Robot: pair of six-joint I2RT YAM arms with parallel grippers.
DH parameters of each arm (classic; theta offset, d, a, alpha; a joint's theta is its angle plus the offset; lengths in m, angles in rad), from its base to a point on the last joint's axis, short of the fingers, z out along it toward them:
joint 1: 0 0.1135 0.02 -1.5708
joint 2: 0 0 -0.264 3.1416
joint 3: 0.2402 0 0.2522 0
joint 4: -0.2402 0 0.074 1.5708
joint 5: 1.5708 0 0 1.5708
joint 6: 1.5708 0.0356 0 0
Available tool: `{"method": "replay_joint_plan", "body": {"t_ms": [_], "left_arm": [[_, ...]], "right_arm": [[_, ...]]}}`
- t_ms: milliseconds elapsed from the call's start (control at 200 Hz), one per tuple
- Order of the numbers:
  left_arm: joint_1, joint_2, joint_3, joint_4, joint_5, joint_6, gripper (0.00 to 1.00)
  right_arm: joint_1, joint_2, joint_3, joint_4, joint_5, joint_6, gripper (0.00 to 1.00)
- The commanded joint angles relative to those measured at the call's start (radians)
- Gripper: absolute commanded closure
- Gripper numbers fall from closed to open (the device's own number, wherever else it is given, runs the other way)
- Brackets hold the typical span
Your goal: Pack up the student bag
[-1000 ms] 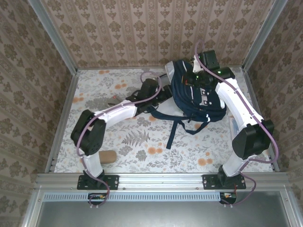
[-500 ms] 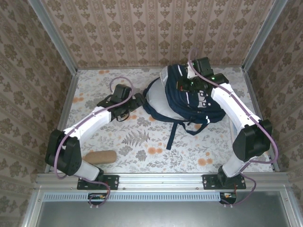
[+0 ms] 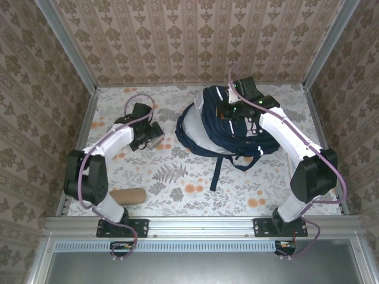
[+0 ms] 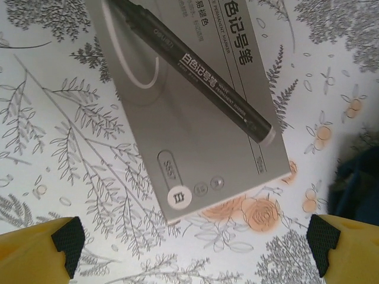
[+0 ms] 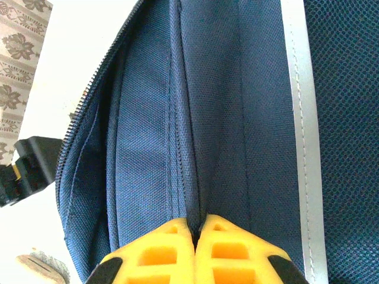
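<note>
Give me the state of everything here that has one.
student bag, unzipped, mouth gaping, resting on the table.
right hand, shut on a fold of the student bag.
left hand, open, empty, above the marker box.
marker box, flat on the table, ungripped.

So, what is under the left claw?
A grey marker box lies flat on the flowered table, below the open left claw. Its contents cannot be seen, as it is closed.

A grey marker-pen box [image 4: 207, 154], printed with a black pen and Chinese lettering, is lying flat on the flowered table [image 3: 189, 183], left of centre. A brown oblong object [image 3: 125, 196] is resting near the table's near-left corner.
</note>
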Motion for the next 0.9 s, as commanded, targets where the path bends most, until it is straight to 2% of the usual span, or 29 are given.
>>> {"method": "replay_joint_plan", "body": {"t_ms": [0, 135, 320, 585, 895], "left_arm": [[-0.003, 0.062, 0.075, -0.063, -0.035, 0.018, 0.00], [-0.014, 0.113, 0.120, -0.076, -0.067, -0.010, 0.00], [-0.017, 0.216, 0.228, -0.203, -0.140, -0.106, 0.00], [-0.036, 0.263, 0.254, -0.180, -0.154, -0.167, 0.00], [-0.037, 0.326, 0.248, -0.132, -0.131, -0.164, 0.00]], "right_arm": [[0.016, -0.043, -0.002, 0.056, -0.042, 0.005, 1.00], [0.015, -0.042, -0.009, 0.057, -0.043, 0.002, 1.00], [0.016, -0.037, -0.013, 0.057, -0.047, 0.006, 0.99], [0.015, -0.027, -0.013, 0.057, -0.055, 0.007, 1.00], [0.015, -0.024, -0.009, 0.082, -0.058, 0.008, 0.99]]}}
